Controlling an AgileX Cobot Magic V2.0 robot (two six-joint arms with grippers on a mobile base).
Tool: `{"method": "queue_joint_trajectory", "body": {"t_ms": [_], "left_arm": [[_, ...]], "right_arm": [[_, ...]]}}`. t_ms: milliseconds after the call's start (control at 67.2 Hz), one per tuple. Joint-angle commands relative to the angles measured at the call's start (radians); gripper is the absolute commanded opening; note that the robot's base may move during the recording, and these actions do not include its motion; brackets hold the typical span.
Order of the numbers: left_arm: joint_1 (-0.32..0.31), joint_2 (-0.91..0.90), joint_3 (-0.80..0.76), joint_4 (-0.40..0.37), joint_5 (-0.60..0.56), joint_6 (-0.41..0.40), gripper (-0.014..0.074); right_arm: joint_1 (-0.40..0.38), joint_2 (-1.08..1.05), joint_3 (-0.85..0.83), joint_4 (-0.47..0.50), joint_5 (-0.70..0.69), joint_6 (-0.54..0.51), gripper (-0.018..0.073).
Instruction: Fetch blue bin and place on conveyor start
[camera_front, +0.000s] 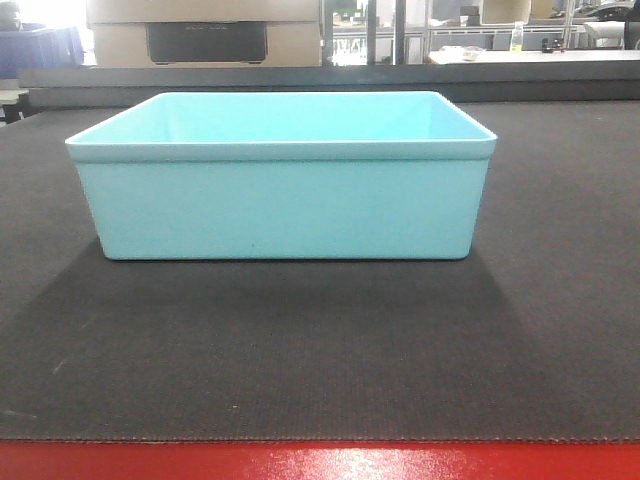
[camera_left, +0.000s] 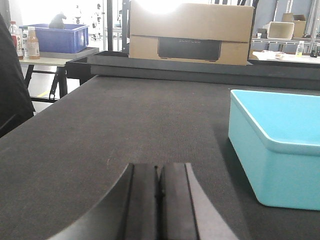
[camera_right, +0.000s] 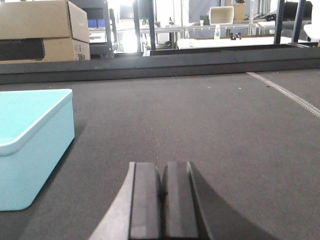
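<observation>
Left gripper (camera_left: 159, 182): nearest the left wrist camera, pads pressed together, clenched on nothing; base cut off by the frame bottom.
Right gripper (camera_right: 161, 186): same, pads closed against each other, nothing between them; lower part out of frame.
Blue bin (camera_front: 283, 180): sat upright on the conveyor start (camera_front: 320, 340), ahead and to the right of the left gripper, ahead and to the left of the right gripper, apart from both.
Bin in wrist views: only one corner showed in each; right side cropped in the left wrist view (camera_left: 280, 150), left side cropped in the right wrist view (camera_right: 30, 145).
Bin contents: floor hidden behind the near wall in the front view; cannot tell.
Red edge (camera_front: 320, 462): ran along the belt's near side, cut off at the frame bottom.
Grippers in front view: neither showed.
Cardboard box (camera_left: 191, 32): beyond the belt's far end, top washed out by glare.
Blue crate (camera_left: 57, 38): on a side table far left of the left gripper; dark item in it hard to make out.
Bottles (camera_left: 32, 43): beside that crate, labels unreadable.
</observation>
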Motion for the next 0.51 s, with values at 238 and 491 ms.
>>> {"method": "queue_joint_trajectory", "body": {"t_ms": [238, 491], "left_arm": [[0.004, -0.006, -0.003, -0.006, -0.012, 0.000, -0.0111], [0.004, -0.006, -0.003, -0.006, -0.012, 0.000, -0.0111]], "right_arm": [[-0.007, -0.007, 0.000, -0.002, -0.038, -0.009, -0.0162], [-0.007, -0.007, 0.000, -0.002, -0.038, -0.009, -0.0162]]}}
